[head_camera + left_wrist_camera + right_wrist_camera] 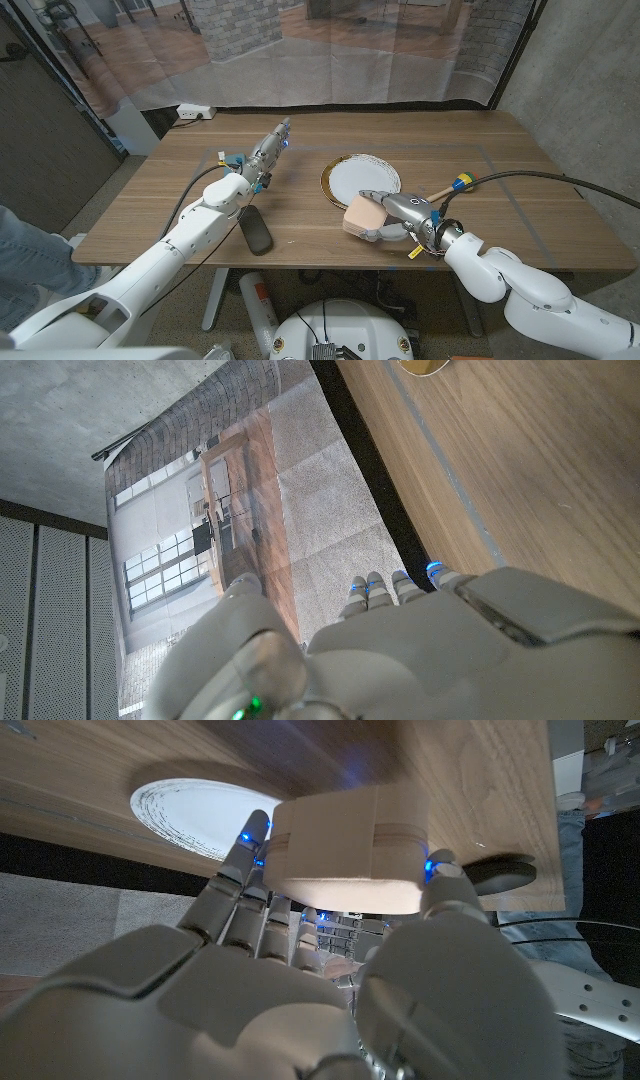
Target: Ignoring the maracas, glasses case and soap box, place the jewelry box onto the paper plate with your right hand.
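Note:
My right hand (400,217) grips the beige jewelry box (362,216) just in front of the paper plate (360,180), near the table's front edge. The plate is white with a gold rim and lies at the table's middle. In the right wrist view the jewelry box (345,848) sits between my fingers (240,870) and thumb, with the paper plate (195,808) beyond it. My left hand (262,155) stretches out over the table's left half, holding nothing. In the left wrist view my left hand (420,650) has its fingers extended.
A dark glasses case (257,231) lies near the front edge under my left forearm. A maraca (448,188) with a yellow and blue head lies right of the plate, behind my right hand. A power strip (194,112) sits on the table's far left corner.

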Robot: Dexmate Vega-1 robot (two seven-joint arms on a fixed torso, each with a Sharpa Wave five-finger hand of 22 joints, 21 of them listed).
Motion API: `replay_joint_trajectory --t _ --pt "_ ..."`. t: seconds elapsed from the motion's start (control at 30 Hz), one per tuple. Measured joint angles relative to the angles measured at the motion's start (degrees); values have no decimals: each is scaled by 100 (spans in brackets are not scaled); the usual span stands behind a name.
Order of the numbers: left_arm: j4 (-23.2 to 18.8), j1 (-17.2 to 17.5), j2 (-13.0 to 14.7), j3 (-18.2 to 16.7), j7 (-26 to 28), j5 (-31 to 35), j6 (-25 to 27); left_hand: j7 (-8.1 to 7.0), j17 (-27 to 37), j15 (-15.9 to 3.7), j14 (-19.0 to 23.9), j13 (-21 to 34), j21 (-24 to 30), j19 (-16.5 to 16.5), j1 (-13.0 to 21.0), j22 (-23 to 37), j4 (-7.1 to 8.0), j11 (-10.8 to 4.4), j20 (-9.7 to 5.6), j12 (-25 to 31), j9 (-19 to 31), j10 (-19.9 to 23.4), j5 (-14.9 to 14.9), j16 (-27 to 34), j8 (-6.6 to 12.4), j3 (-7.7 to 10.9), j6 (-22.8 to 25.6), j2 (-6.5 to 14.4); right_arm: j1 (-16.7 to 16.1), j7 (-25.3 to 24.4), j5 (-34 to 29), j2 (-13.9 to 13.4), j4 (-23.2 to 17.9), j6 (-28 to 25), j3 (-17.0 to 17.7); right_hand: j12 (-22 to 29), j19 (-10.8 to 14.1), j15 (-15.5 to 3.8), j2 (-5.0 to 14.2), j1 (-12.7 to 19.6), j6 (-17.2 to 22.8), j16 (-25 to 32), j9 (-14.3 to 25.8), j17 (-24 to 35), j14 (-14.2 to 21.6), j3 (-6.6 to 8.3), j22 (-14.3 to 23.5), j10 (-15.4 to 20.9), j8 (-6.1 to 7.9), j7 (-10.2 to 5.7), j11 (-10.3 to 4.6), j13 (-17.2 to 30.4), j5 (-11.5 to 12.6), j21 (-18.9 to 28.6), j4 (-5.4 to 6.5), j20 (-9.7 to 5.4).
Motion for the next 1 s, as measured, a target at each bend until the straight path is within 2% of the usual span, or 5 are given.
replay_joint_trajectory --t 0.43,0.5,1.0 --pt "-74 50 50 -32 9 -7 0 0 0 0 0 0 0 0 30 0 -16 0 0 0 0 0 0 0 0 -15 0 31 222 100 -77 99 92 137 -62 -1 -1 20 -17 17 46 -1 13 -1 20 0 -1 0 0 -14 0 29 -40 0 0 0" --pt "-78 52 53 -33 17 -7 -2 0 0 0 0 0 0 0 31 0 -15 0 0 0 0 0 0 0 0 -15 0 31 367 109 -97 188 162 149 -115 -1 -1 20 -18 18 46 -1 13 -1 20 0 -1 0 0 -14 0 29 -69 0 0 0" --pt "-106 48 80 -40 26 7 -2 0 0 0 0 0 0 0 30 0 -39 0 0 0 0 0 0 0 0 -39 0 30 669 169 -183 394 373 215 -232 27 20 -30 -24 23 76 -22 12 26 70 24 -2 83 0 17 0 54 -128 0 -24 -20"
